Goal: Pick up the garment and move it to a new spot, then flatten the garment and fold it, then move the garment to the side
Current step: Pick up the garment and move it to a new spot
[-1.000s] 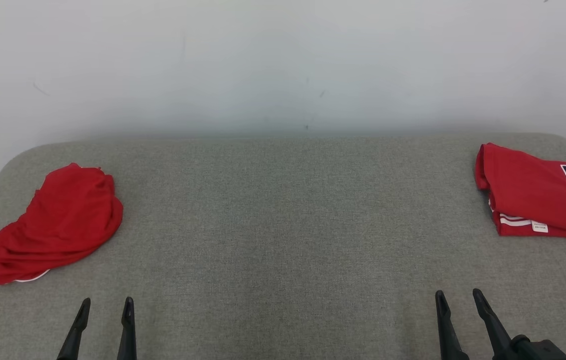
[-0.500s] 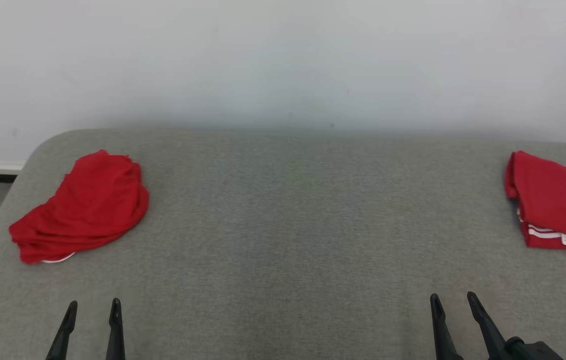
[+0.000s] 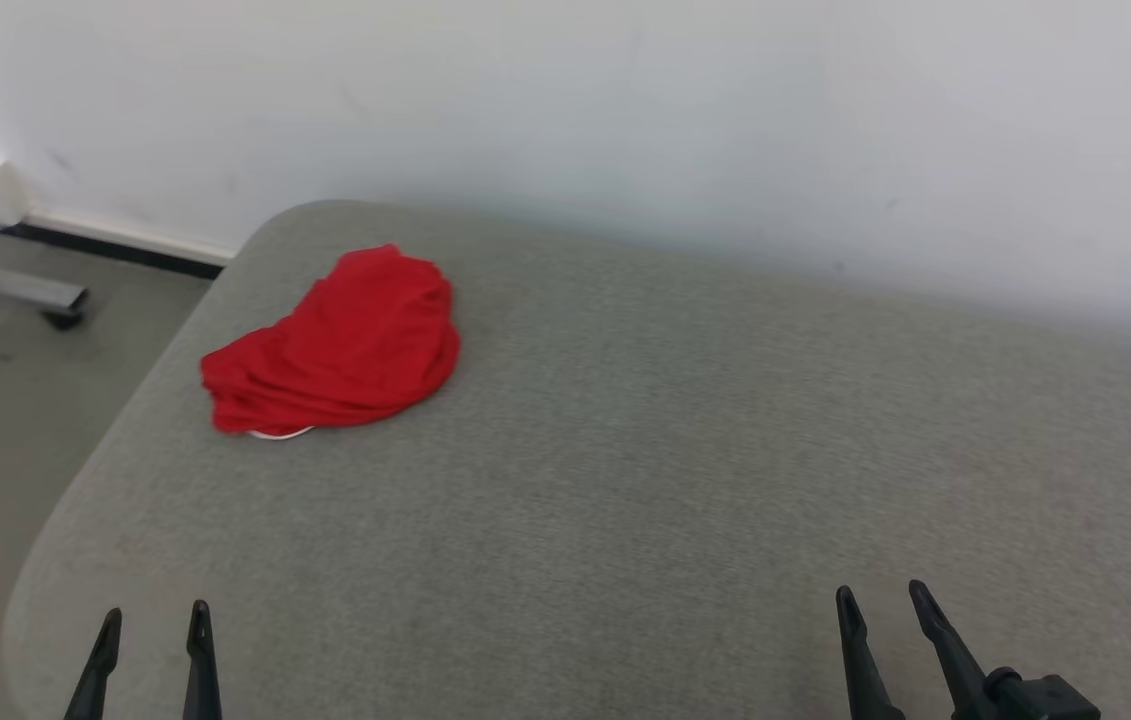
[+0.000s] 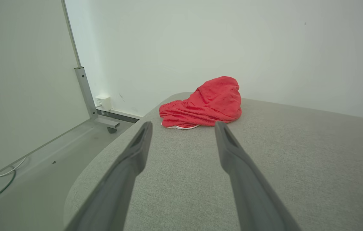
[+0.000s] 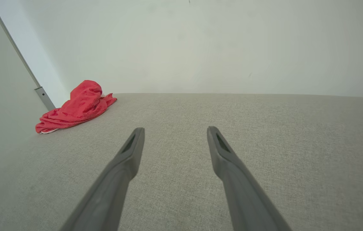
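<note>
The red garment lies in a loose heap on the grey table, close to its far left corner and a little in from the rounded left edge. It is not spread out. The folds are piled on each other, and a thin white hem shows under the near end. Its long axis runs on a diagonal, from the lower end near the left edge up to the higher, rounder end toward the far edge and the wall.

From the heap outward, the left gripper is clearly the nearer one. It stands over the near edge of the table at the left, with its two fingers spread apart and nothing between them. In the left wrist view the garment sits almost straight ahead, just beyond the fingertips and between their lines, so I judge that a forward reach along the left edge would meet the low near end first.

The right gripper is over the near edge at the right, also with fingers apart and empty, well apart from the garment. From it the heap lies far to the left and ahead, across the bare middle of the table.

The pick-up is not yet begun. The bare middle looks like a good new spot.
</note>
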Tool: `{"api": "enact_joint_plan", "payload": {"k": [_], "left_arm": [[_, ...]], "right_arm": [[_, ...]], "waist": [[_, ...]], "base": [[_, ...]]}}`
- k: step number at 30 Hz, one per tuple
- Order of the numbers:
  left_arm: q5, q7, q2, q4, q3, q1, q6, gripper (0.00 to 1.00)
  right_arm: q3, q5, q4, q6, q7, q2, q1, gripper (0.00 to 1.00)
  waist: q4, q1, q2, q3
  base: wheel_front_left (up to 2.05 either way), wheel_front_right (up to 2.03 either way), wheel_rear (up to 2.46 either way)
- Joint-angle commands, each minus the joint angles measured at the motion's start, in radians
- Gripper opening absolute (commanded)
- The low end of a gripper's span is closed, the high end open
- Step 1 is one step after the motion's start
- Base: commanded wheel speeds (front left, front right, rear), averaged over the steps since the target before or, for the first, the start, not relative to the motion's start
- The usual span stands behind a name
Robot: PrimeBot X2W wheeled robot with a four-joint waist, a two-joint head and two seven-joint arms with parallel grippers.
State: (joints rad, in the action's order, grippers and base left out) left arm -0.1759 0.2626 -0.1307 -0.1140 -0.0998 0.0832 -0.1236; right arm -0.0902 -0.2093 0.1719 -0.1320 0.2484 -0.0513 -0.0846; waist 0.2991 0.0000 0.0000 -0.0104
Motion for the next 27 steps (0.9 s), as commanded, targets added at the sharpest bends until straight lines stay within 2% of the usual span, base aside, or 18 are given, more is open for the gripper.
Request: {"api": "enact_joint_plan", "payload": {"k": [1,5,11,27], "left_arm": [[-0.002,0.003,0.000,-0.001,-0.008,0.008,0.001,1.00],[-0.005,0.003,0.001,-0.002,-0.022,0.009,0.002,1.00],[-0.002,0.003,-0.002,0.004,-0.047,0.023,0.006,1.00],[-0.010,0.003,0.007,-0.004,-0.078,0.008,0.003,1.00]], "right_arm": [[-0.005,0.007,0.002,0.003,0.004,0.001,0.007,1.00],[-0.008,0.010,0.007,0.003,0.005,0.001,0.021,1.00],[-0.018,0.003,0.016,0.003,0.006,0.001,0.020,1.00],[-0.026,0.011,0.025,0.003,0.009,0.001,0.033,1.00]], "waist": [[0.102,0.0000,0.0000,0.011],[0.155,0.0000,0.0000,0.013],[0.195,0.0000,0.0000,0.003],[0.184,0.0000,0.0000,0.011]], "base": [[0.00,0.00,0.00],[0.00,0.00,0.00],[0.00,0.00,0.00],[0.00,0.00,0.00]]}}
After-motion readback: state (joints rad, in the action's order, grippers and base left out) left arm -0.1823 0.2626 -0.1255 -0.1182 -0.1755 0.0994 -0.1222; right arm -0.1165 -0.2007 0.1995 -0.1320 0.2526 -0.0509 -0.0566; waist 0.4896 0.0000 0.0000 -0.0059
